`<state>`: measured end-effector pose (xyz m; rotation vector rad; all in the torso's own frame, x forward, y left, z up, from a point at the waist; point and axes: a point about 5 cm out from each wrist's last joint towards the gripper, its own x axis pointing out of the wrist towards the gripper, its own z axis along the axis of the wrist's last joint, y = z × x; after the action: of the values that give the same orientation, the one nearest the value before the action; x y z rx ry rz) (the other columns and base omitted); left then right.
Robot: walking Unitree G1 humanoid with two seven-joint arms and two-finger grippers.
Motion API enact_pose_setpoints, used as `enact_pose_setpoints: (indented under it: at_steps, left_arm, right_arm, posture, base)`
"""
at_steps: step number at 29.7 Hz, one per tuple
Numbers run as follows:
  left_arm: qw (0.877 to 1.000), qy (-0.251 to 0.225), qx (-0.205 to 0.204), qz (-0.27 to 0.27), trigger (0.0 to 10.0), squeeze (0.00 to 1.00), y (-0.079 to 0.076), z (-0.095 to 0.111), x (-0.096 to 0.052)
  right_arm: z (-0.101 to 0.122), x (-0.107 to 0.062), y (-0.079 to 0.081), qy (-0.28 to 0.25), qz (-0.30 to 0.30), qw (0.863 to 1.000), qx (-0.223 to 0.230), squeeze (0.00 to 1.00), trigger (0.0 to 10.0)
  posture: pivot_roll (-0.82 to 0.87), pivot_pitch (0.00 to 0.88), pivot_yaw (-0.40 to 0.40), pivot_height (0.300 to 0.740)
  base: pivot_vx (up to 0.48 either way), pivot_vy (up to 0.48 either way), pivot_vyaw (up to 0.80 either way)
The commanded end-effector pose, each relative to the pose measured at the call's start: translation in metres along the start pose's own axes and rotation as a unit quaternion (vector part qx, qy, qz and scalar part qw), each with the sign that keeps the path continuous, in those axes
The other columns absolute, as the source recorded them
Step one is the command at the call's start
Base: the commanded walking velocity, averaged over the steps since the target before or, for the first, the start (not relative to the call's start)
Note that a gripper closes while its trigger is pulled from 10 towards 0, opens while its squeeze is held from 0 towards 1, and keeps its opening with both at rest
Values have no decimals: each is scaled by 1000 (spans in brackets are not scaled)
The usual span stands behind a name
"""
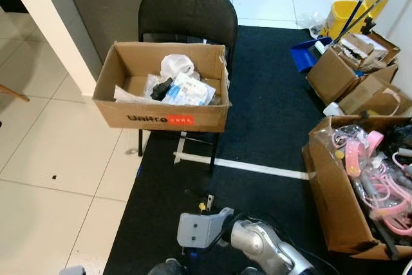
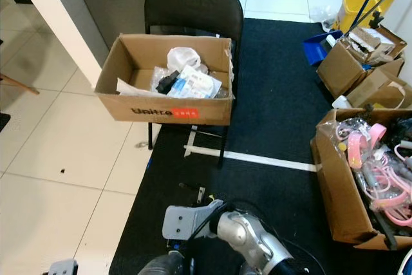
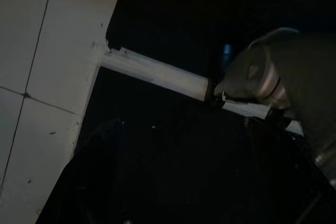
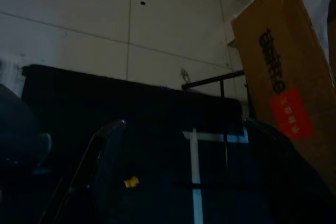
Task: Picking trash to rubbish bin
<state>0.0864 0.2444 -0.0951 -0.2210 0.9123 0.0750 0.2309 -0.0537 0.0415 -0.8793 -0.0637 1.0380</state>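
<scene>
One box (image 1: 162, 118) (trash-filled) overhanging chair (image 1: 187, 14)

Both head views are bright, evenly lit and sharp, with soft shadows under the chair (image 1: 187, 14). Both wrist views are very dark, murky and grainy, with dim detail.

A black folding chair (image 1: 187, 14) stands on the dark carpet (image 1: 270, 120), yellow mop bucket (image 1: 344, 17) behind

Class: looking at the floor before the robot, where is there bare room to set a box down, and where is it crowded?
Free: the white tiles left of the black mat, and the mat between the chair and the right-hand boxes. Crowded: the cardboard box on the chair.
</scene>
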Motion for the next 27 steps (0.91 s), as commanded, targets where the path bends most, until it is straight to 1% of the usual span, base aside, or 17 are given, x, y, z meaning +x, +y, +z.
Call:
enact_pose_setpoints:
  at_steps: [1, 5, 6, 14, 16, 23, 27]
  left_arm:
    - [1000, 13, 6, 10, 10000, 0, 10, -9, -8]
    - [1000, 15, 10, 9, 10000, 0, 13, -13, -13]
    - [1000, 13, 12, 9, 10000, 0, 16, -15, -15]
    - [1000, 1, 15, 8, 10000, 0, 20, -16, -20]
    - [1000, 1, 15, 9, 10000, 0, 23, -21, -25]
    - [1000, 10, 13, 8, 10000, 0, 23, -31, -31]
    - [1000, 11, 15, 4, 10000, 0, 23, -33, -33]
  right_arm:
    - [3, -2, 5, 1, 10, 1000, 1, 0, 10000]
    - [7, -8, 8, -2, 9, 1000, 1, 0, 10000]
    - [10, -12, 9, -2, 9, 1000, 3, 0, 10000]
    - [16, -19, 11, -1, 10, 1000, 4, 0, 10000]
    - [21, -23, 12, -1, 10, 1000, 4, 0, 10000]
    - [26, -28, 14, 0, 10, 1000, 5, 0, 10000]
    - [28, -29, 15, 1, 9, 1000, 4, 0, 10000]
  posture:
    - [215, 259, 94, 740]
    - [238, 281, 102, 740]
    - [251, 290, 98, 740]
    - [288, 306, 99, 740]
    - [295, 314, 102, 740]
    - [301, 332, 112, 740]
    - [306, 336, 115, 740]
  base:
    - [0, 0, 0]
    - [0, 0, 0]
    - [0, 0, 0]
    - [0, 0, 0]
    - [0, 0, 0]
    - [0, 0, 0]
    - [0, 0, 0]
